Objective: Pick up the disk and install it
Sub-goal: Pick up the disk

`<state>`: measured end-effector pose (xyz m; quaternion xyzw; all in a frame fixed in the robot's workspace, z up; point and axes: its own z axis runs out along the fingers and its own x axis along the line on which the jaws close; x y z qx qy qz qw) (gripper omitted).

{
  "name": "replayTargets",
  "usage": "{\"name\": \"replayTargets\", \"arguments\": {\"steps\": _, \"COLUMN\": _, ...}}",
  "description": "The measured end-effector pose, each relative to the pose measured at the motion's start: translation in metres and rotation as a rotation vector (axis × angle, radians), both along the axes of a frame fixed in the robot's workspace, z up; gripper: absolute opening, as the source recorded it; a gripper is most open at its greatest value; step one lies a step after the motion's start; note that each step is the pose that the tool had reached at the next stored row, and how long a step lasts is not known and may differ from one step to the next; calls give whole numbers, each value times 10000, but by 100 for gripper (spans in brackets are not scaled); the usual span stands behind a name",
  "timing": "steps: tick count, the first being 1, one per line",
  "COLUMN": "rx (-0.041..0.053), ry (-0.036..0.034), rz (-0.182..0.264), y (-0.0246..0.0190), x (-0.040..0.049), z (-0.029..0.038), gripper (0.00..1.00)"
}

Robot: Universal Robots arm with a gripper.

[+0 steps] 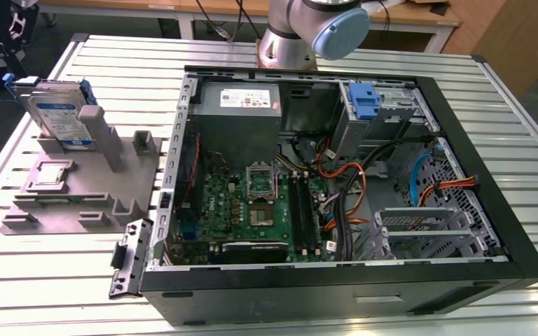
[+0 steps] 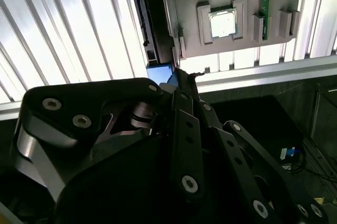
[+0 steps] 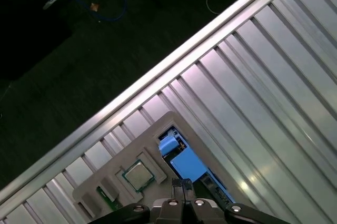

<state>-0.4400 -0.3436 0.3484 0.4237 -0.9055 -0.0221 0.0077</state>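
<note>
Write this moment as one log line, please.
gripper: shut, empty, above disk | disk: upright in grey holder | computer case: open

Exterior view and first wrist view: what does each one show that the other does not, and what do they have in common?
Exterior view's own: the open computer case with its motherboard, and the arm's base behind the case.

First wrist view's own: the hand, shut and holding nothing, pointing down toward the gray holder, and the dark floor with a blue cable beyond the table's edge.

Shared: the disk standing upright in the gray holder, the chip lying in the same holder, and the ribbed metal table.
</note>
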Motion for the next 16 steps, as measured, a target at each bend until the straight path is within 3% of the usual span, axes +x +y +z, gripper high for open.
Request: {"name": "replayTargets", "arguments": {"steps": 16, "rx": -1, "ry": 1, "rz": 80, "y": 0, "x": 0, "z": 0, "gripper": 10}}
